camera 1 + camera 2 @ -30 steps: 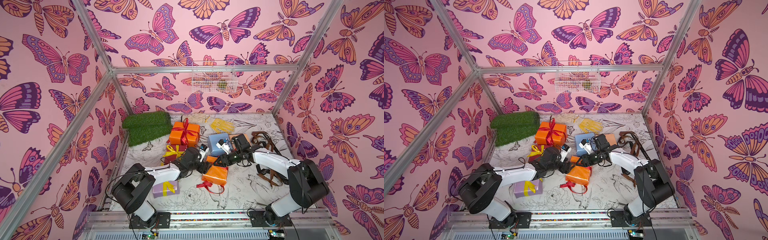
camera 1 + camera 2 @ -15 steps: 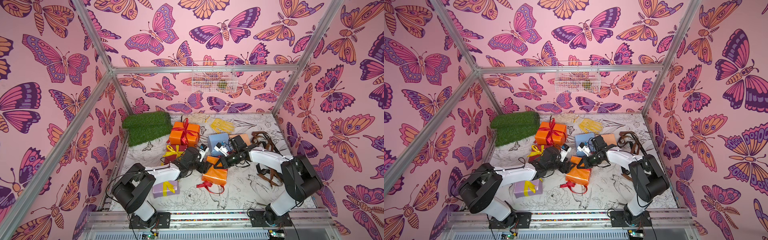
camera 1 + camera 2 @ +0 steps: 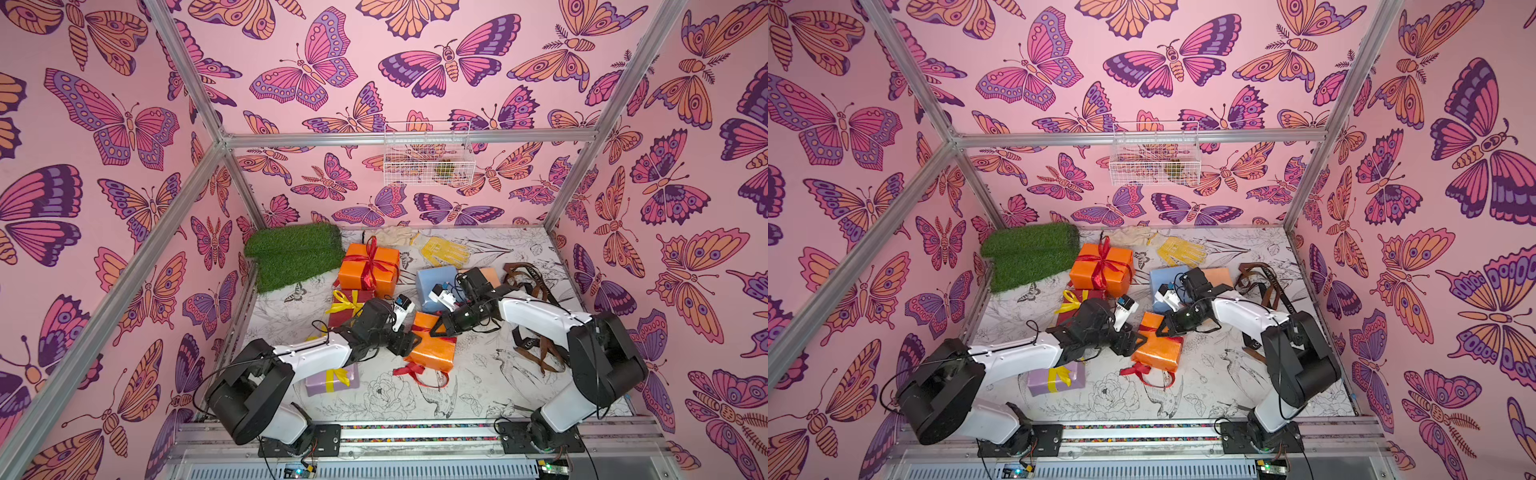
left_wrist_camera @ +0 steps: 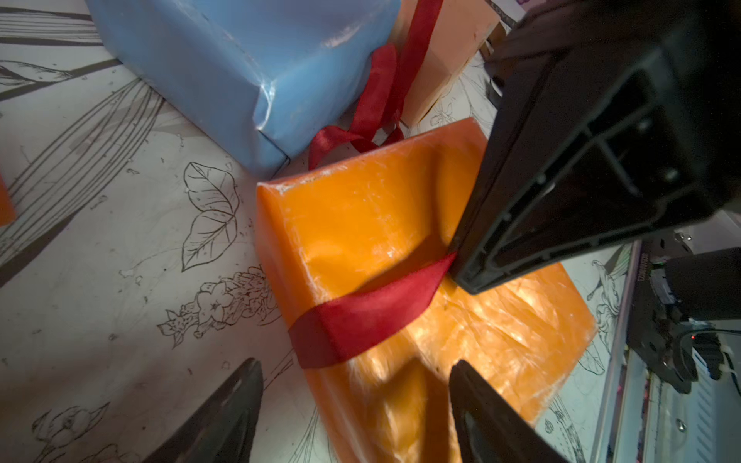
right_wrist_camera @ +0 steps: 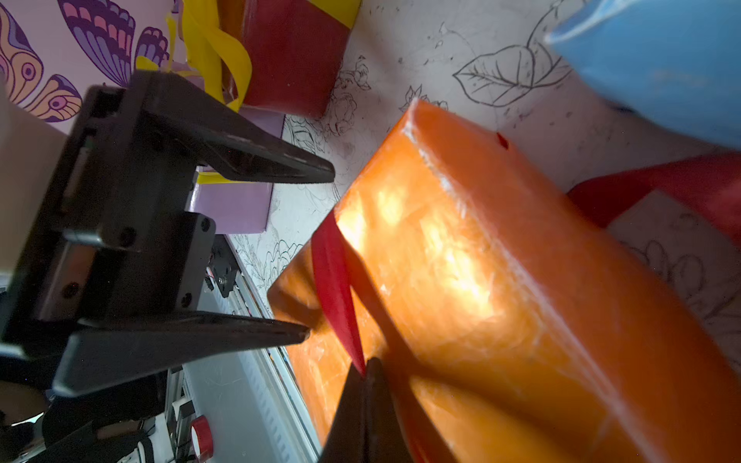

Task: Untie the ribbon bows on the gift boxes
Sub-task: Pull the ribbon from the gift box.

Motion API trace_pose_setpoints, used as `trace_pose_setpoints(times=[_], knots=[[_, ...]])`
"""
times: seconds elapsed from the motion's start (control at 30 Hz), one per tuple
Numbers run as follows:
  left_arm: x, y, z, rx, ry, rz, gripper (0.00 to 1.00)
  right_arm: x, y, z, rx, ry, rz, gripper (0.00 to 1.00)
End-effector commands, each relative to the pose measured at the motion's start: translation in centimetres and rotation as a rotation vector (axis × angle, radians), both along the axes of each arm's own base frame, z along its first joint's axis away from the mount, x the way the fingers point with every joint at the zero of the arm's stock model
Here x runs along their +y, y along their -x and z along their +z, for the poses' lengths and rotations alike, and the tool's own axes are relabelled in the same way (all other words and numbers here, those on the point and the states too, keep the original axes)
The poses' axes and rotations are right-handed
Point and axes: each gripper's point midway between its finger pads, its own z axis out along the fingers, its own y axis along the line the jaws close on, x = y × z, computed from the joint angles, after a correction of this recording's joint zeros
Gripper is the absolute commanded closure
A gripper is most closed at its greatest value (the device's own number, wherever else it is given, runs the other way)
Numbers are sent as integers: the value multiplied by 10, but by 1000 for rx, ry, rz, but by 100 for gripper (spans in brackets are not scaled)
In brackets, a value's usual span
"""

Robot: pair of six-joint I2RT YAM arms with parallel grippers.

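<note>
Right pincer: the right pincer (image 5: 365, 368) is closed tight, its tips pinching a band of the red satin ribbon (image 4: 361, 316) just above the near orange paper-wrapped rectangular box (image 3: 432, 347).
Left pincer: the left pincer (image 4: 355, 362) stands wide and holds nothing. One finger is over the box's top, the other over the white line-drawn counter (image 4: 120, 260) beside the box's end.
Ribbon: it wraps round the box's end and runs taut up to the closed tips. A crumpled loose tail lies on the counter against the box's front side in both top views.
Box place: middle of the counter, between the two arms.
Behind it: a light blue paper-wrapped box (image 3: 434, 282), with a peach paper-wrapped box (image 3: 488, 274) beside that.
Back left: a second orange paper-wrapped box (image 3: 353, 274) with a tied red satin bow (image 3: 371, 259), next to a rolled green turf mat (image 3: 291, 253) in the corner.
Left side: a dark red paper-wrapped box (image 3: 338, 320) with a yellow satin bow (image 3: 343, 303). Nearer the front edge is a lilac paper-wrapped box (image 3: 316, 380) banded in yellow satin ribbon (image 3: 334, 378).
Right edge: a loose brown satin ribbon (image 3: 546, 359) tangled with a black satin ribbon with white lettering (image 3: 524, 344).
</note>
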Motion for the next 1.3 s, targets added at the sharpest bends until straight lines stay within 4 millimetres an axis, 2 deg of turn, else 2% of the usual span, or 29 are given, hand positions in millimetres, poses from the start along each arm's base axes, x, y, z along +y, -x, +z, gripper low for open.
trace_pose_setpoints(times=[0.0,0.1,0.33,0.6,1.07,1.27], knots=[[8,6,-14,39,-41,4,25,0,-5,36,-65,-4,-15,100],[15,-9,-23,41,-86,98,26,3,-4,58,-99,-30,-2,100],[5,-14,-19,45,-72,88,27,3,-4,104,-195,-71,-1,100],[6,-13,-18,42,-70,90,27,2,-14,181,-390,-135,-22,100],[6,-12,-19,41,-76,87,27,-23,-29,281,-690,-114,-124,100],[6,-12,-19,38,-78,87,27,-39,-32,336,-842,-126,-202,100]])
